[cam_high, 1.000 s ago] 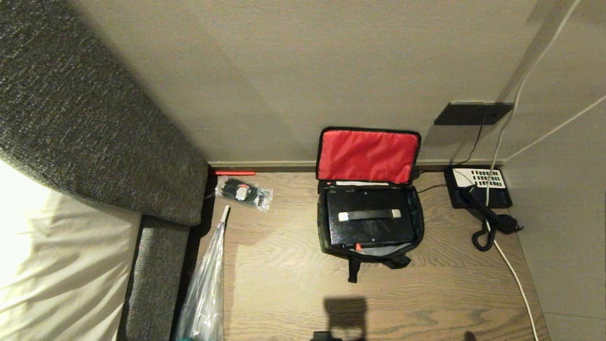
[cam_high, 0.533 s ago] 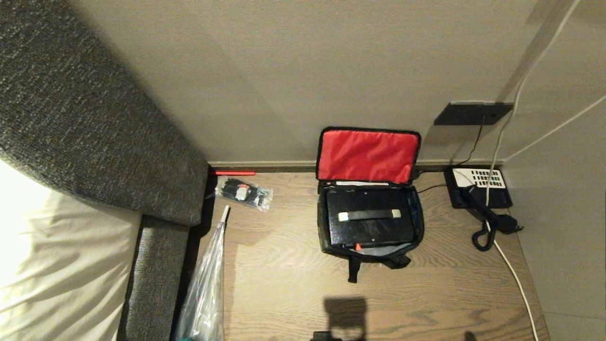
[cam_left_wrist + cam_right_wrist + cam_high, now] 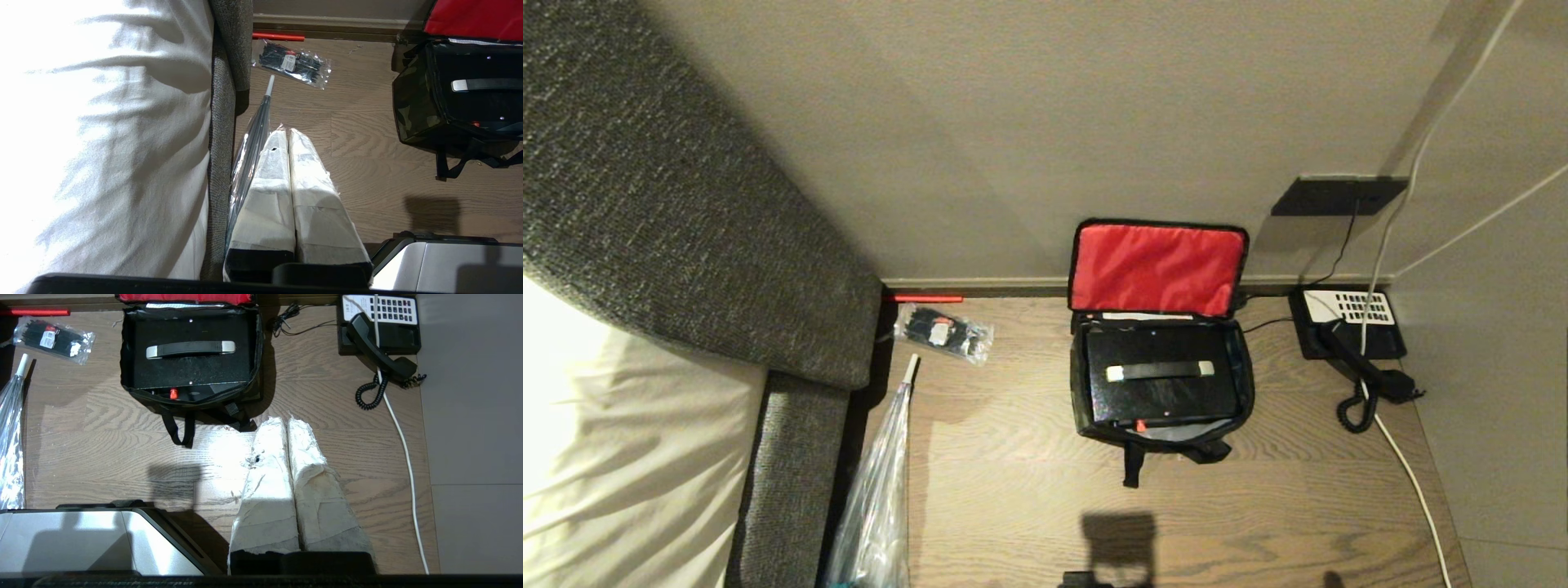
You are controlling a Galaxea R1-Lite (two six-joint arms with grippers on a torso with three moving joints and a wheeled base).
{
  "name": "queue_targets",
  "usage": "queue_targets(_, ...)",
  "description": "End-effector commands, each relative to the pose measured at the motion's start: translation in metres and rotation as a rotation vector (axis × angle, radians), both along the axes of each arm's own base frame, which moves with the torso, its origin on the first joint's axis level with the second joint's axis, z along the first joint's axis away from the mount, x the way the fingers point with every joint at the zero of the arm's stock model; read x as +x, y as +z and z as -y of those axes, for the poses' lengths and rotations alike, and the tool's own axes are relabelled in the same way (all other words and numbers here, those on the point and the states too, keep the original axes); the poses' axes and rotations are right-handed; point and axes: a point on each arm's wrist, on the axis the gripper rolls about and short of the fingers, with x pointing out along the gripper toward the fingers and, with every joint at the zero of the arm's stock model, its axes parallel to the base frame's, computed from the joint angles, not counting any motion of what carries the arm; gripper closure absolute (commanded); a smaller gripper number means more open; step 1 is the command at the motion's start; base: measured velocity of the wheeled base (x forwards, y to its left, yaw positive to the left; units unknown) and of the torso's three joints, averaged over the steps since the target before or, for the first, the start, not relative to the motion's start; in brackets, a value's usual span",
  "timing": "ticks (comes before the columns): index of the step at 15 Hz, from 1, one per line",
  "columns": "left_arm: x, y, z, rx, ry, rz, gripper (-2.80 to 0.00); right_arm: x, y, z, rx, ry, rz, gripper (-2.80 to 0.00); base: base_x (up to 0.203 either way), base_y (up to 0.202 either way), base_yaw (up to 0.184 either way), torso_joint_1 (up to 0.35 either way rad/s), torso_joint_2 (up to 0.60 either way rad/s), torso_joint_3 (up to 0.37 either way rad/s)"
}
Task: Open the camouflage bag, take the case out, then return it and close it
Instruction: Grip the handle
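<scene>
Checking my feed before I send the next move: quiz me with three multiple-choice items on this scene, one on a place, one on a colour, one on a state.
1. Where is the case?
A. On the floor beside the phone
B. Inside the bag
C. On the bed

2. What colour is the bag's lid lining?
A. Red
B. Blue
C. Yellow

3. How are the left gripper and right gripper?
A. Both open
B. One shut on the case
C. Both shut, holding nothing

Answers:
1. B: the case sits within the bag walls, handle up.
2. A: the raised lid leaning at the wall shows a red inner face.
3. C: in each wrist view the wrapped fingers press together over bare floor, away from the bag.
</scene>
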Motion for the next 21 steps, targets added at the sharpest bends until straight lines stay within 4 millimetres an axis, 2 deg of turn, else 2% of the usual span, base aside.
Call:
queue_targets(1, 0.0000, 0.0000, 0.0000, -0.001, 0.000, 0.000, 0.00, 0.0001, 0.0000, 0.0000, 0.000, 0.000, -0.002, 0.00, 0.000, 0.000, 0.000, 0.000, 0.00, 0.000)
queue_targets(21, 0.0000, 0.0001, 0.0000, -0.007, -0.001, 0.001, 0.00, 0.0001, 0.0000, 0.0000, 0.000, 0.001, -0.002, 0.00, 0.000, 0.000, 0.000, 0.000, 0.00, 0.000)
